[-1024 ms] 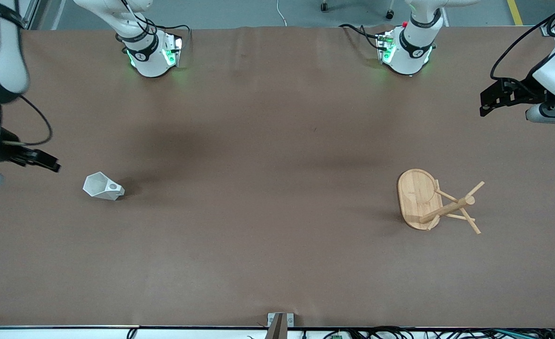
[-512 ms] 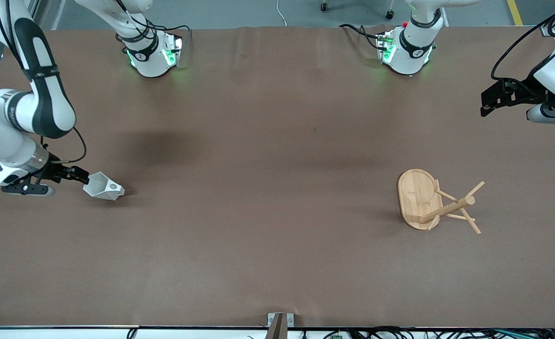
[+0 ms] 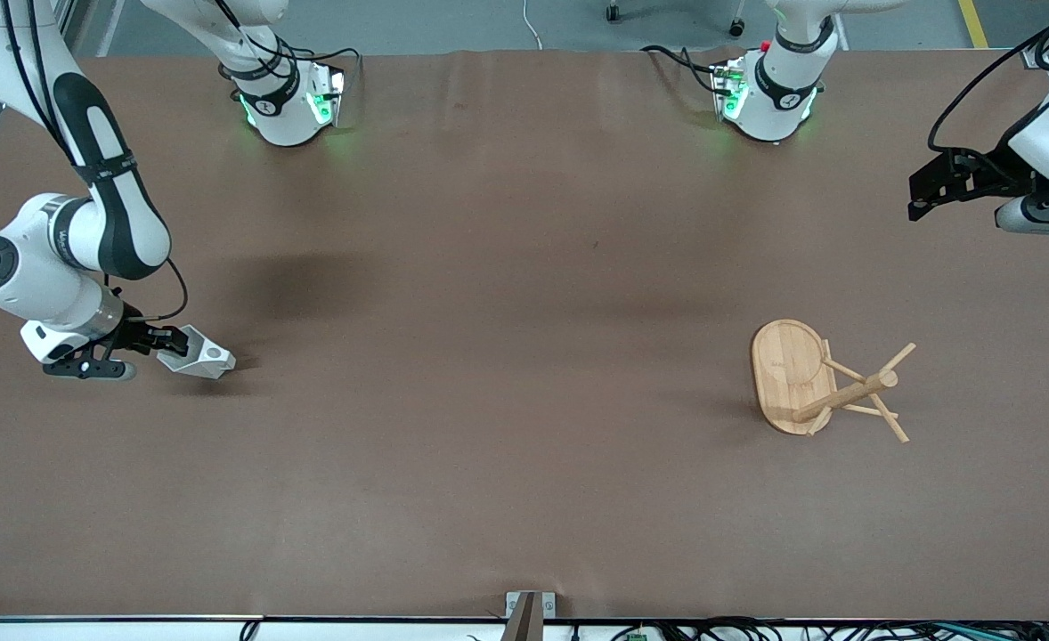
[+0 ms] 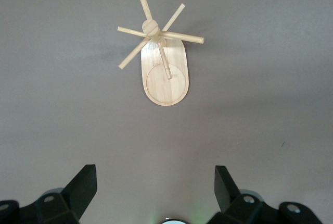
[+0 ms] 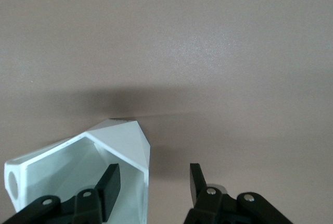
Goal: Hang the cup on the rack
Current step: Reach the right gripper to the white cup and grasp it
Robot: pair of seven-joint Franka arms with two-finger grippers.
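Observation:
The white faceted cup (image 3: 208,358) stands upright on the brown table, toward the right arm's end, with a round hole in its side. My right gripper (image 3: 177,345) is open at the cup's mouth. In the right wrist view one finger (image 5: 109,182) is inside the cup (image 5: 122,143) and the other is outside, with the cup's wall between them. The bamboo rack (image 3: 792,374) stands toward the left arm's end. My left gripper (image 3: 921,191) is open and empty, high over the table, and looks down on the rack (image 4: 164,75).
The two arm bases (image 3: 288,102) (image 3: 769,98) stand along the table's edge farthest from the front camera. A small metal bracket (image 3: 529,610) sits at the table's nearest edge. Brown table (image 3: 507,356) lies between cup and rack.
My right arm has swung in from the table's end and brought its open gripper up to the cup's mouth, one finger going inside. The cup, rack and left arm have not moved.

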